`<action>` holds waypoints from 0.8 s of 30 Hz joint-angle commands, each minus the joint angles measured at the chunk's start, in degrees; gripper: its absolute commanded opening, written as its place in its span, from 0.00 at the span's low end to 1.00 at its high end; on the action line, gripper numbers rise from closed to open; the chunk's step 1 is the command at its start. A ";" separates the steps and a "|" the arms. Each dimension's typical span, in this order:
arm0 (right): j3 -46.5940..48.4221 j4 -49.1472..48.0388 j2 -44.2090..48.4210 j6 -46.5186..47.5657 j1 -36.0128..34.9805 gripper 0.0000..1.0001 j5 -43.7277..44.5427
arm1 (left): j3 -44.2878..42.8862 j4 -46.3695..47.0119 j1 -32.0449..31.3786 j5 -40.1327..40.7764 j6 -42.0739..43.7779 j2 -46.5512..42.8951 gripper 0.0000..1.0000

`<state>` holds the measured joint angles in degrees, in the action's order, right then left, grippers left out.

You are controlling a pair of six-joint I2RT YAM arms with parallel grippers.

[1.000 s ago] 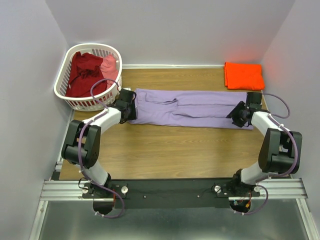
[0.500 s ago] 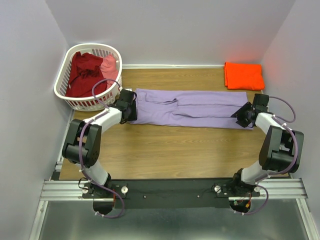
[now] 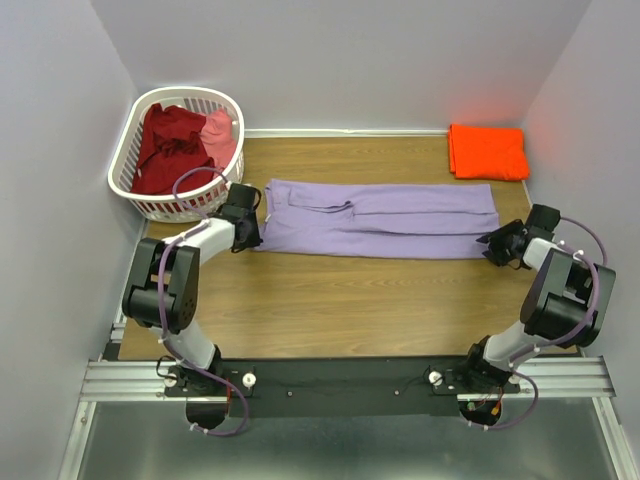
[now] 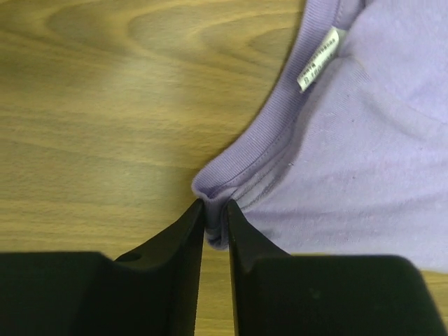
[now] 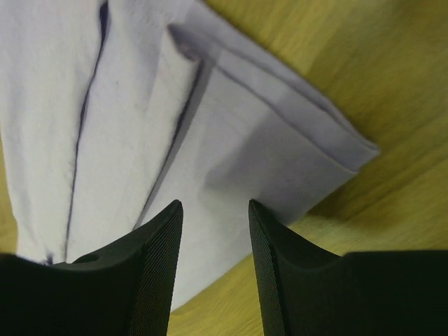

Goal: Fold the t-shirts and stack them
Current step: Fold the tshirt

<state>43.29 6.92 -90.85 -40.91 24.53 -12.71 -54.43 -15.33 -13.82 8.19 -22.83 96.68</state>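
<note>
View from above: a purple shirt [image 3: 375, 218] lies on a wooden tabletop [image 3: 330, 300], folded lengthwise into 1 long strip running left to right. A folded orange shirt [image 3: 487, 152] sits at the far right corner, apart from the strip. At the far left, a white basket [image 3: 118, 160] holds a red shirt [image 3: 168, 140] and a pink shirt [image 3: 218, 128].

The left pincer [image 4: 215, 213] is at the strip's left end, pressed almost together and pinching a small ridge of the ribbed collar [image 4: 280, 133]. The right pincer [image 5: 215, 210] is at the right end, spread, with the layered hem corner [image 5: 350, 150] just beyond its tips and cloth showing in the gap. It grips nothing.

The step in hand looks like the crosswise fold. To do it well, the right pincer should probably close on every layer of the hem, or the lower layers may trail. The left hold is thin, only a bit of collar rib, so a slow, low lift seems wise. Keeping the strip lightly taut should land the edges square.
</note>
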 commanded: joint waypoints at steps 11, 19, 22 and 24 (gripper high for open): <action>-4.09 4.68 7.69 4.34 1.93 0.51 0.93 | 8.73 -4.53 5.56 -7.92 -1.87 -11.51 0.42; -1.37 4.86 12.63 8.82 -7.21 0.41 -0.11 | 6.45 -6.11 5.48 -5.02 -3.28 -20.21 0.66; 1.62 4.69 9.92 10.67 -13.09 0.35 -3.45 | 5.75 -6.29 4.42 -5.28 -2.92 -22.68 0.66; 3.64 3.37 7.89 11.20 -17.49 0.33 -6.69 | 5.66 -6.20 3.11 -5.46 -2.92 -23.47 0.66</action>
<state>43.29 10.52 -79.96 -32.88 12.27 -13.72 -47.88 -20.73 -9.30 1.91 -25.41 74.85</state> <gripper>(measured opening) 0.346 0.661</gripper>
